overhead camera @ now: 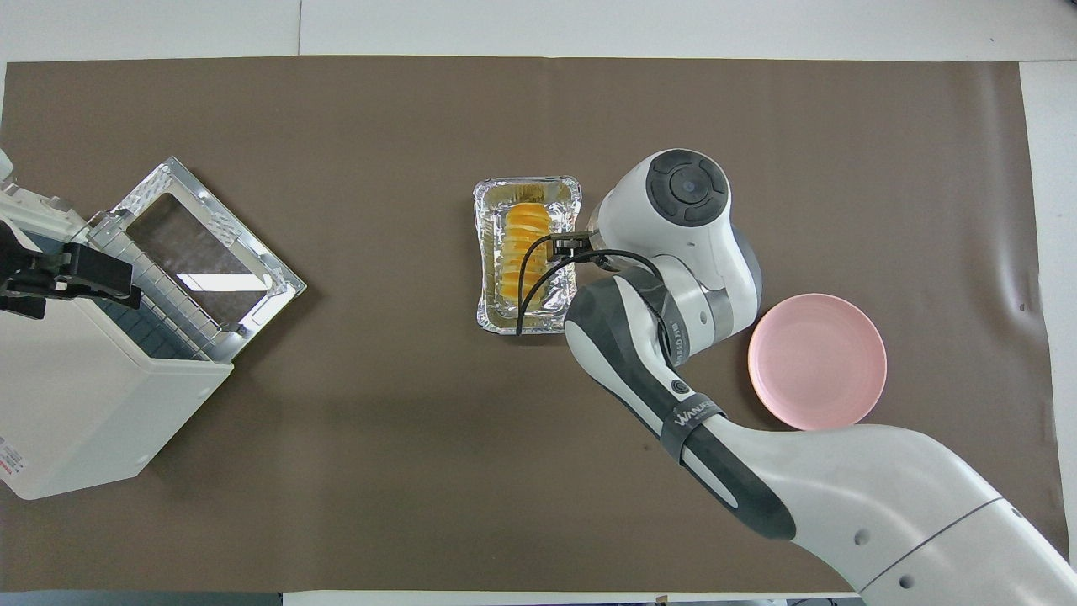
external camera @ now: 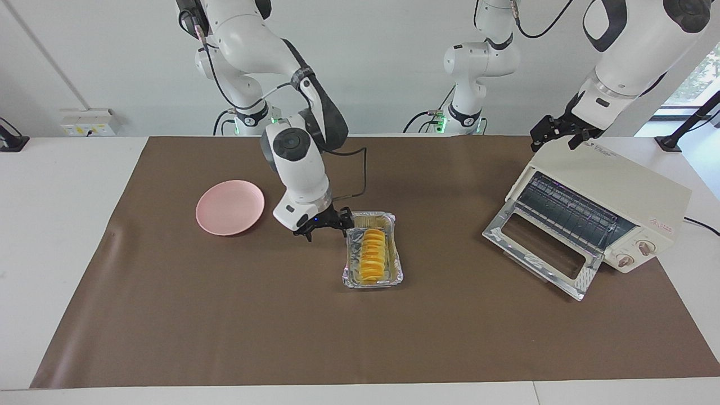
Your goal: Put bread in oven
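Bread lies in foil tray; both hands' fingers are open.

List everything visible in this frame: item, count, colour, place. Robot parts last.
bread: one, golden yellow, in the foil tray.
foil tray: one, silver, mid-table.
oven: one, cream-white, door down, at the left arm's end of the table.
plate: one, pink, at the right arm's end.
table cover: one, brown, on the table.
right gripper: black, low beside the tray's robot-side end.
left gripper: black, over the oven's top.
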`<state>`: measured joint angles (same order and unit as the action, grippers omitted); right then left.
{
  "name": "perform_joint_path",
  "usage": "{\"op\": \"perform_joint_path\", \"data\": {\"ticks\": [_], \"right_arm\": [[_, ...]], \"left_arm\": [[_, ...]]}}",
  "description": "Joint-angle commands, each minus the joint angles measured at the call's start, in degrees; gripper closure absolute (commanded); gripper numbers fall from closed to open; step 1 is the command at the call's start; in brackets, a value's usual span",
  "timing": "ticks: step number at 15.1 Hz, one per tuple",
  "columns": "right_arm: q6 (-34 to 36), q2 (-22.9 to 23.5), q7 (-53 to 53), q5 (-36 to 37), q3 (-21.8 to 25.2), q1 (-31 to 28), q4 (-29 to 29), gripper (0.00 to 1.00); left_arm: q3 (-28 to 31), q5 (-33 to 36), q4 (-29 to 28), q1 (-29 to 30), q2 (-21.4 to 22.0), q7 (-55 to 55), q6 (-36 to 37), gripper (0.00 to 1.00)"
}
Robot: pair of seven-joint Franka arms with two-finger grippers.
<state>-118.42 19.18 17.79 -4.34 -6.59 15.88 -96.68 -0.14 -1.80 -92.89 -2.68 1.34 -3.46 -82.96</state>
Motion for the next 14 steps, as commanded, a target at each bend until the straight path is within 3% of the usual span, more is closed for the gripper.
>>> {"op": "perform_joint_path", "data": {"ticks": [1,5,7,10,14], "right_arm": [[9.31,-8.7,-5.46,0.03,-0.53,-6.01,-1.5,0.0],[26.27,-20.56,-12.86,0.12,-0.45,-13.83,-1.58,0.0],[29.82,-24.79,-12.95,0.21,-0.36,-17.96,-1.32,0.0],[31.67,-26.65,-13.04,0.21,0.08,-22.28,-1.05,0.0],[30.62,-26.48,-12.95,3.01,0.0,-24.75,-0.44,0.0]], "left_arm": [[-0.39,0.13,-0.71,0.57,1.04,0.64,-0.37,0.0],[-0.12,0.13,-1.15,0.83,1.04,0.56,-2.28,0.0],[-0.3,0.39,-1.77,0.05,0.95,-1.97,-6.5,0.0],[-0.83,2.67,-0.89,-2.85,-0.1,-4.81,-9.15,0.0],[-0.91,1.89,4.72,-7.68,-5.98,-5.16,-7.05,0.0]]}}
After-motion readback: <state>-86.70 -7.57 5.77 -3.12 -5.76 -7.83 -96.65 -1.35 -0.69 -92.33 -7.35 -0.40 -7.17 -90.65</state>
